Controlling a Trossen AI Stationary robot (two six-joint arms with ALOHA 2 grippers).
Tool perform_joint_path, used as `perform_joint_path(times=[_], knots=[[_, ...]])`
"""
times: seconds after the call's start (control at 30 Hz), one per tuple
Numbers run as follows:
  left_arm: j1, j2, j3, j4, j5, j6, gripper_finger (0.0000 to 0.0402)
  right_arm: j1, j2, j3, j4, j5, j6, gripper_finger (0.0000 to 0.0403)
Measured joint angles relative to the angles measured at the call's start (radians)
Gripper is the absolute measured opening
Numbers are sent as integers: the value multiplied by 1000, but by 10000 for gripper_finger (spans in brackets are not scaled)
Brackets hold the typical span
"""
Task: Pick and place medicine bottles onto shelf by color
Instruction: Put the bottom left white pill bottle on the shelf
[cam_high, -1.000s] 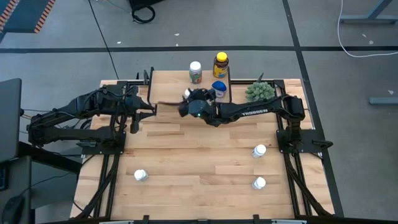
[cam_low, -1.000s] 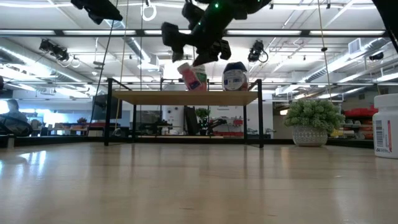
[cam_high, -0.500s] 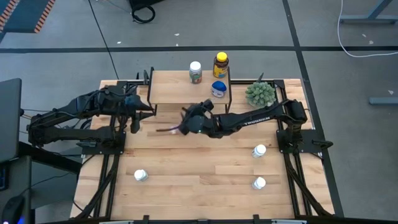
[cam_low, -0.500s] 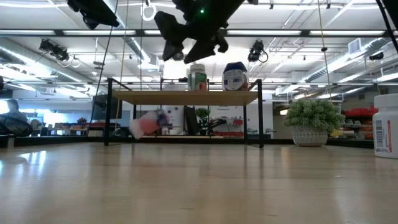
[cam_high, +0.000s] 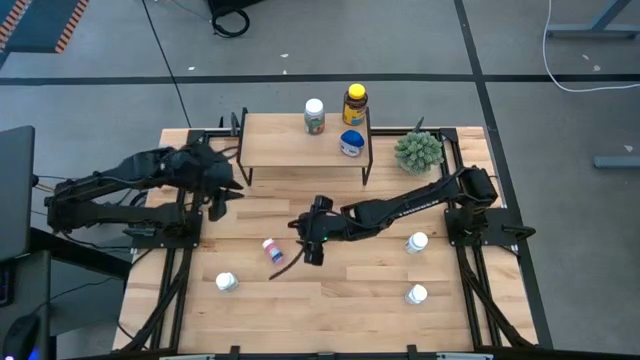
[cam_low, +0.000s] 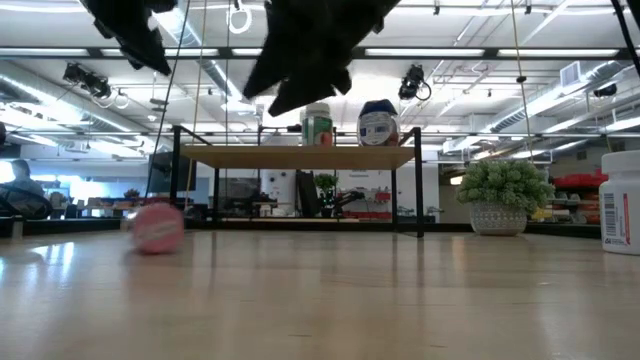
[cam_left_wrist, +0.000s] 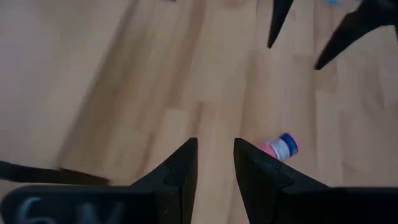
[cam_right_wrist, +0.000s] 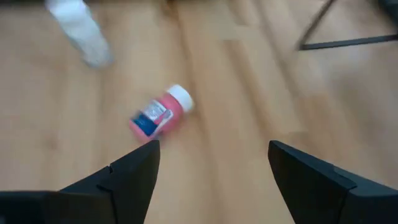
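The pink-labelled bottle lies on its side on the light-wood tabletop, in front of the shelf and well clear of it. In the high view its long axis runs diagonally. It has a pink body, a white cap and a blue-and-white label patch; in the low view one round pink end faces the camera.

The right gripper hangs over the table centre just beside the bottle, not touching it, fingers spread wide and empty. The left gripper moves down near the shelf's left legs, fingers set narrow with nothing between them.

Three white-capped bottles stand upright on the tabletop: one front left, two at the right.

The shelf, a light-wood board on thin black legs, carries a white-capped bottle, an amber bottle with yellow cap and a squat blue-lidded bottle. A green potted plant stands right of it.

Beyond lie a grey floor and a room with ceiling strip lights.
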Motion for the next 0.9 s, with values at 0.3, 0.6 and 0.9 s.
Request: perform_joint_path(times=[0.3,0.6,0.9], knots=[[-104,69,-173,17,66,-34,110,49,181,-39,393,-211,143,308],[-276,76,-207,24,142,-12,116,72,234,-31,395,-151,80,308],[-344,76,-207,23,94,-276,173,70,234,-31,403,-152,-16,308]])
